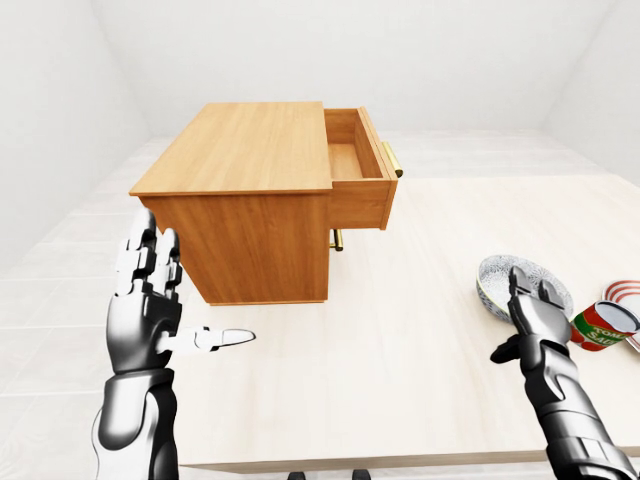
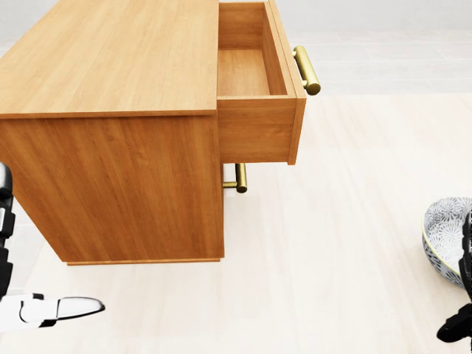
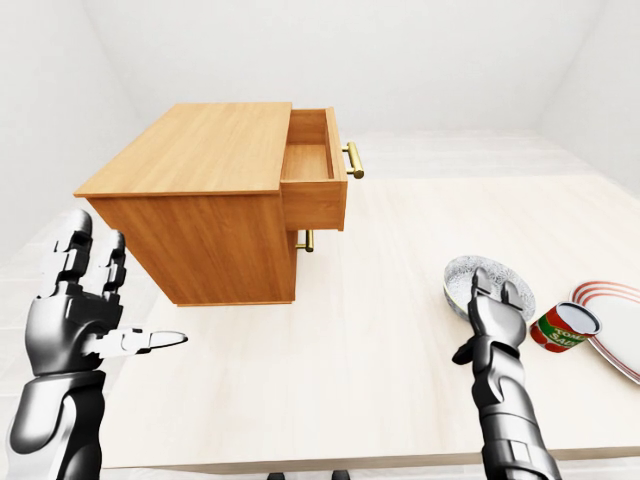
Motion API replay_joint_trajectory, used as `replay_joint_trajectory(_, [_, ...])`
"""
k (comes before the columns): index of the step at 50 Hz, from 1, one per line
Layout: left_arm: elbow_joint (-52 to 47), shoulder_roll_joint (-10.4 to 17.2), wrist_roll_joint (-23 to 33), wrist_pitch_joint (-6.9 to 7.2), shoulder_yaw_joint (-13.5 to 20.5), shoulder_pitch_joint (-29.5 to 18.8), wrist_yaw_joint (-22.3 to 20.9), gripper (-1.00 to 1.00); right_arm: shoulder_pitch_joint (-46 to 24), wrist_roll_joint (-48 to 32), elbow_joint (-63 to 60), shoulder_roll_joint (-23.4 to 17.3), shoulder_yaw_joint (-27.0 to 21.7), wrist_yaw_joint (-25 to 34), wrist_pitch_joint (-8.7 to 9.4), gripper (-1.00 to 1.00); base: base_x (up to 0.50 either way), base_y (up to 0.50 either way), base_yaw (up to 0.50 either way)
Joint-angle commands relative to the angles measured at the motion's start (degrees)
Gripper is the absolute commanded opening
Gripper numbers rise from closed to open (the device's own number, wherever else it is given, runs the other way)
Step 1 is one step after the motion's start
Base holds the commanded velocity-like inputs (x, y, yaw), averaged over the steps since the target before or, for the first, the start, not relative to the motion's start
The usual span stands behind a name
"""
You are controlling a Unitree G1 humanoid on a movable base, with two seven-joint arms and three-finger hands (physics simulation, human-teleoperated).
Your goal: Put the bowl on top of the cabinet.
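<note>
The patterned grey-white bowl (image 3: 472,279) sits upright on the pale table, to the right of the wooden cabinet (image 1: 245,150). My right hand (image 3: 493,303) stands at the bowl's near rim with its fingers spread upward, open and not closed round it. In the head view only the bowl's left part (image 2: 445,234) shows at the right edge. My left hand (image 1: 165,300) is raised at the lower left of the left-eye view, open and empty, thumb pointing right, short of the cabinet's side.
The cabinet's top drawer (image 1: 347,160) stands pulled out to the right with a brass handle (image 2: 307,70); it looks empty. A red and green can (image 3: 560,328) and a red-rimmed plate (image 3: 612,318) lie right of the bowl. The table's edge runs along the bottom.
</note>
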Motion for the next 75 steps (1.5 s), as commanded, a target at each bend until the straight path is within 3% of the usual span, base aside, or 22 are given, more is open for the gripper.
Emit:
replay_joint_trajectory(1, [0.86,0.06,0.00,0.00,0.04,-0.16,-0.05,1.00,-1.43,0.51,3.06,-0.27,1.25,-0.88,0.00,1.00,0.00,0.00,0.00])
replay_joint_trajectory(34, [-0.59,0.00,-0.32,0.00,0.51,0.26,-0.25,1.00,-0.03,0.03,0.24,-0.51,1.48,0.37,0.00,1.00,0.00,0.00,0.00])
replay_joint_trajectory(35, [-0.62,0.03,-0.40,0.00,0.61,0.22,-0.25,1.00,-0.08,-0.02,0.44,-0.51,1.42,0.30,0.00,0.95,0.00,0.00,0.00])
replay_joint_trajectory(37, [-0.63,0.03,-0.40,0.00,0.66,0.23,-0.26,1.00,-0.07,-0.20,0.31,-0.48,1.43,0.50,0.00,0.55,0.00,0.00,0.00])
replay_joint_trajectory(40, [-0.84,0.02,-0.47,0.00,0.74,0.25,-0.27,1.00,0.11,-0.48,-0.36,-0.40,1.35,0.91,0.00,0.26,0.00,0.00,0.00])
replay_joint_trajectory(49, [-0.46,-0.09,-0.26,0.00,0.60,0.26,-0.24,1.00,0.33,-0.94,-0.86,-0.41,1.12,1.16,0.00,0.31,0.00,0.00,0.00])
replay_joint_trajectory(62, [-0.31,-0.15,-0.17,0.00,0.48,0.39,-0.23,1.00,1.21,-1.39,-2.61,-0.41,0.38,2.05,0.00,0.22,0.00,0.00,0.00])
replay_joint_trajectory(66, [-0.17,-0.15,-0.25,0.00,0.57,0.39,-0.25,1.00,1.63,-1.68,-3.68,-0.28,0.21,2.59,0.00,0.09,0.00,0.00,0.00])
replay_joint_trajectory(68, [-0.15,-0.12,-0.30,0.00,0.59,0.35,-0.26,1.00,1.81,-1.83,-4.14,-0.25,0.06,2.91,0.00,-0.07,0.00,0.00,0.00])
replay_joint_trajectory(75, [0.40,-0.06,-0.28,0.00,0.63,0.27,-0.33,1.00,1.92,-2.34,-4.58,-0.14,-0.24,3.37,0.00,-0.18,0.00,0.00,0.00])
